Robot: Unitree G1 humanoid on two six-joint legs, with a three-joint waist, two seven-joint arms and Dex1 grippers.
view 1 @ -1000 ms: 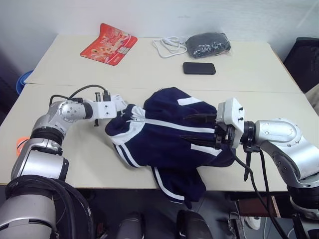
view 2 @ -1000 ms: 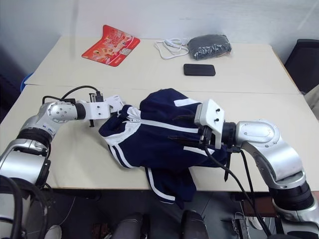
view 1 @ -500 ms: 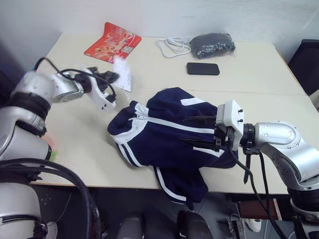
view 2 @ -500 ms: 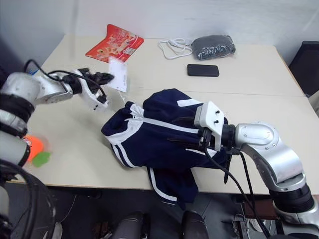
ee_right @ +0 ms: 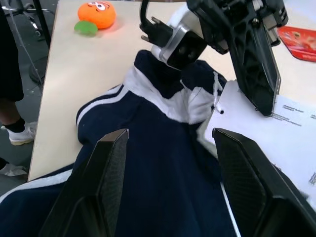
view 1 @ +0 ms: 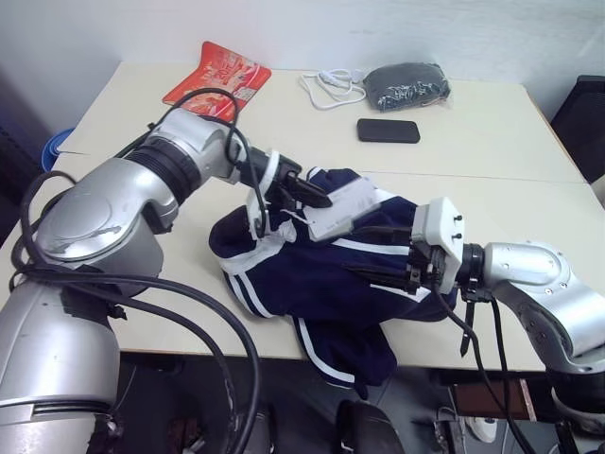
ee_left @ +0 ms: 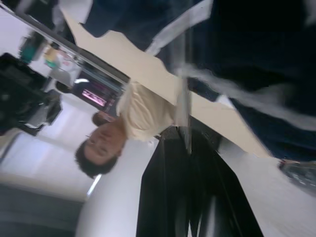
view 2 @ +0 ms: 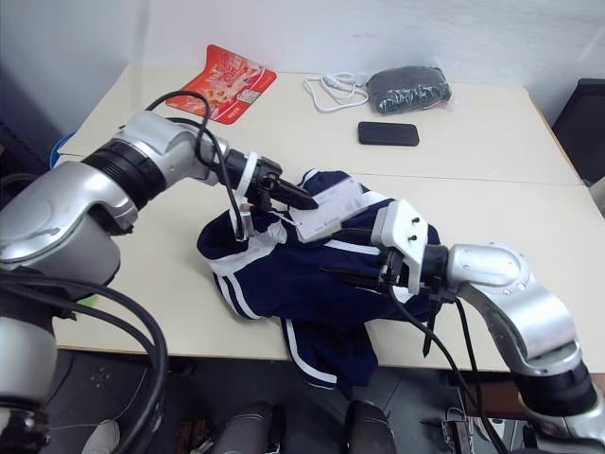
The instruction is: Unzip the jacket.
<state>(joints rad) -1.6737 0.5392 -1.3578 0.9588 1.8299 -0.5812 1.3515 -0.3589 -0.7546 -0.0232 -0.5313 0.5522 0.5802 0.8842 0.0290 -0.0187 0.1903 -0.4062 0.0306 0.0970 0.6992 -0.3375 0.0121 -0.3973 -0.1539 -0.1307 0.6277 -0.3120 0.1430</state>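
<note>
The navy-blue jacket (view 1: 312,279) with white stripes lies bunched on the table (view 1: 142,274), and one part hangs over the front edge. My left gripper (view 1: 310,196) reaches over its collar end from the left, shut on the white paper tag (view 1: 342,212), which rests slanted on the fabric. The right wrist view shows this gripper and the tag (ee_right: 281,128) beside the white collar trim (ee_right: 168,101). My right gripper (view 1: 376,253) lies on the jacket's right side. It is open, its fingers (ee_right: 106,182) spread over the cloth.
At the back of the table are a red snack packet (view 1: 217,74), a white cable (view 1: 326,87), a dark grey speckled bundle (view 1: 408,83) and a black phone (view 1: 388,130). An orange toy (ee_right: 97,11) sits near the left edge. A person (ee_left: 133,113) stands beside the table.
My left arm has swung from the table's left side to above the jacket, its wrist rolling, and brought the paper tag onto the cloth. The right gripper has stayed put.
</note>
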